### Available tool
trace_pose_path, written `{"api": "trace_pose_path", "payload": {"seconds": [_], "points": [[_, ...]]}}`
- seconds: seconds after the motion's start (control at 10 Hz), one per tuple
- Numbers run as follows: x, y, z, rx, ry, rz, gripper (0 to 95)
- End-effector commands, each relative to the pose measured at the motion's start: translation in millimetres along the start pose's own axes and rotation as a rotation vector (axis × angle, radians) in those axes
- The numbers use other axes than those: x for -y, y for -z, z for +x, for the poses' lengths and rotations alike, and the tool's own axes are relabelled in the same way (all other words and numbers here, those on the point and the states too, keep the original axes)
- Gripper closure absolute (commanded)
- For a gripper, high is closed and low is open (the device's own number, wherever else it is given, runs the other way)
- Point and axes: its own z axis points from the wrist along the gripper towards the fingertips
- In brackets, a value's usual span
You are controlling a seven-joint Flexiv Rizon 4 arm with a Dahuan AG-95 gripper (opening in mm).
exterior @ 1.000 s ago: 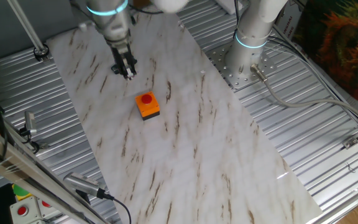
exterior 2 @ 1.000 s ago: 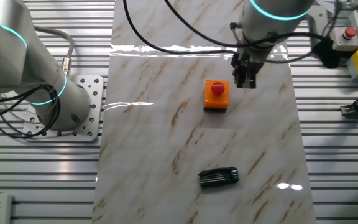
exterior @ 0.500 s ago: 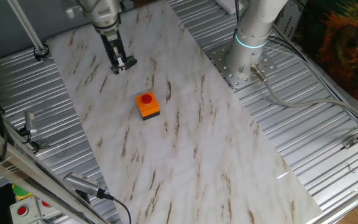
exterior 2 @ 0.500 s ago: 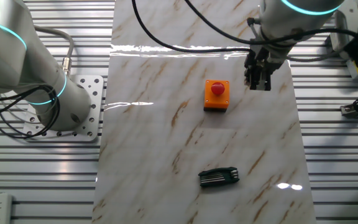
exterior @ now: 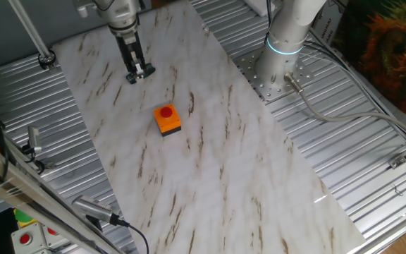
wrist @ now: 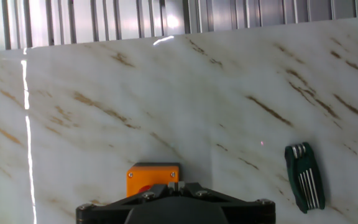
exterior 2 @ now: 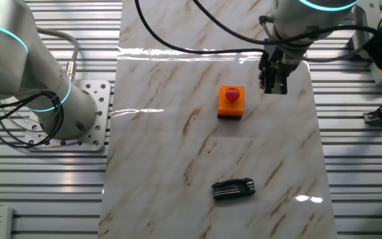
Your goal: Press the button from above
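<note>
In the fixed view from the front, your gripper hangs at the upper left of the frame, and since 1 second ago it has drawn back and up from the button, which sits unmoved mid-counter, below and right of it. That suggests the press is done or must be re-approached. The fingers are together. A hex-key set lies lower down.

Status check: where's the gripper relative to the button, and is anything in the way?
Gripper above the table, off to one side of the button, not touching. Hex key set lies well clear.
</note>
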Motion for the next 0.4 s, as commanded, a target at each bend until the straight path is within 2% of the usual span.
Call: {"api": "trace_pose_path", "payload": {"seconds": [0.1, 0.4], "points": [[-0.1, 0.8, 2.0, 0.001, 0.002, 0.001, 95.0], [-0.5, 1.7, 2.5, 0.0, 0.004, 0.001, 95.0]]}}
